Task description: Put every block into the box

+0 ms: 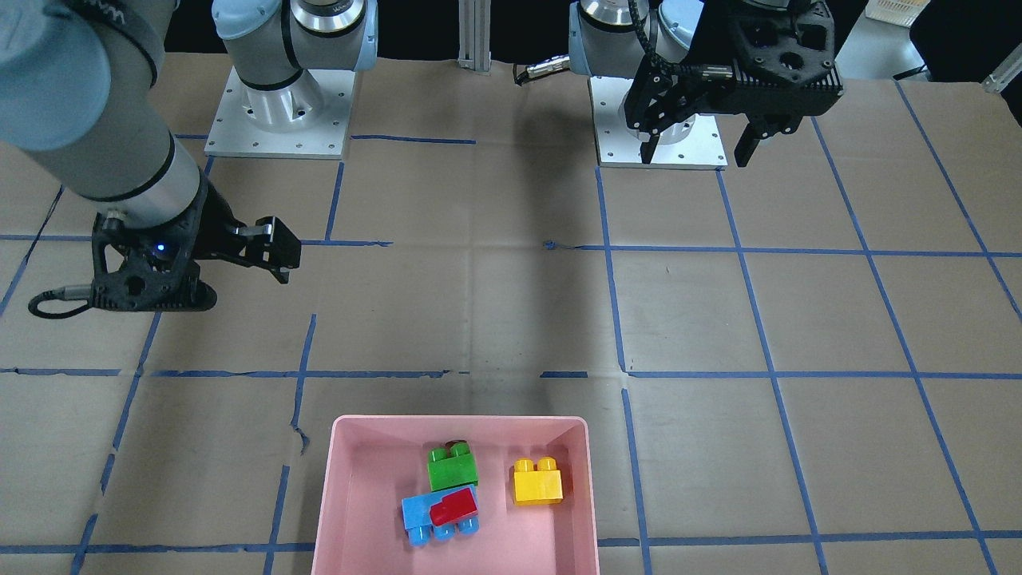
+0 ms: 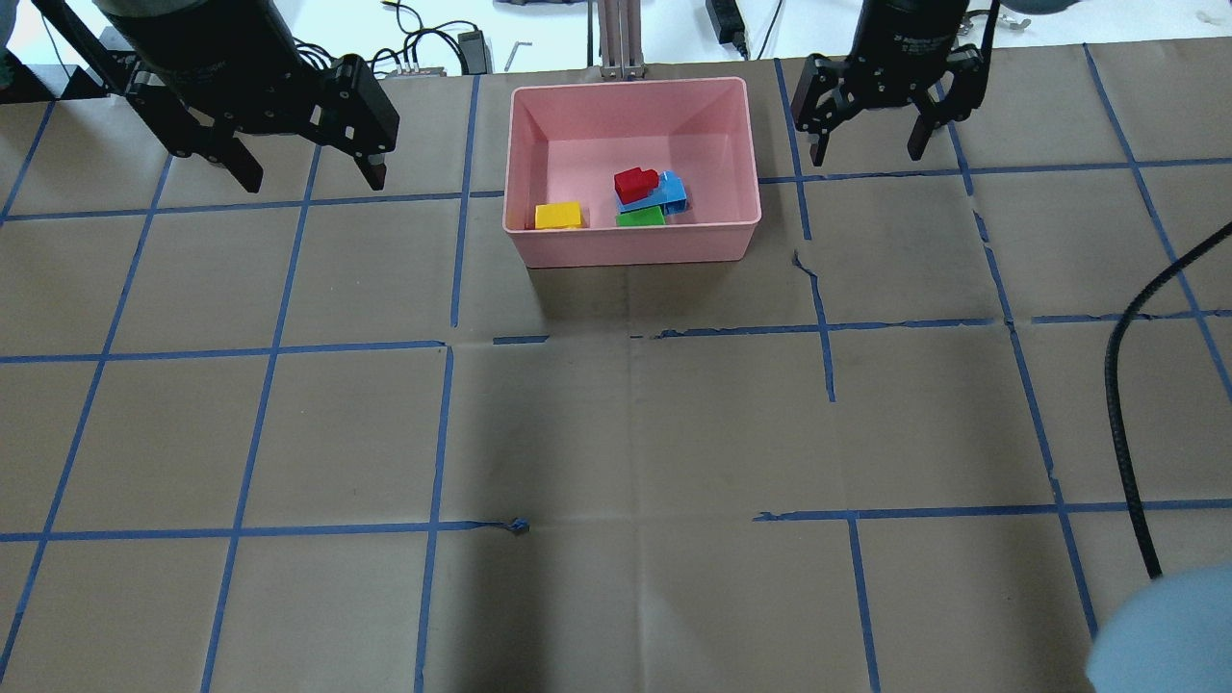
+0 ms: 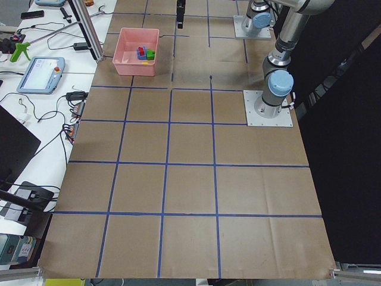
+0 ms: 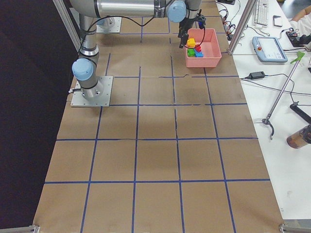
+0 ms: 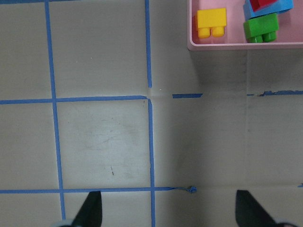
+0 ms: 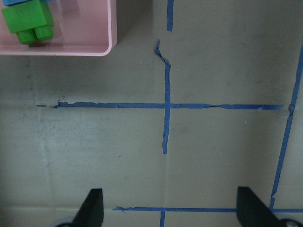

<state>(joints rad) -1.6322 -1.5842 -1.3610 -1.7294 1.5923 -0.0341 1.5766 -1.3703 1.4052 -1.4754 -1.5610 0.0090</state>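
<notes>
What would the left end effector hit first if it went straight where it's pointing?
The left end effector would probably meet the bare paper-covered table first; the pink box lies off to the side.

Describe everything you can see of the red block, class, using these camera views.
The red block is a small, glossy plastic brick. It lies askew on top of the blue block inside the pink box. The green block is close beside it, and the yellow block sits apart. Nothing grips it.
</notes>
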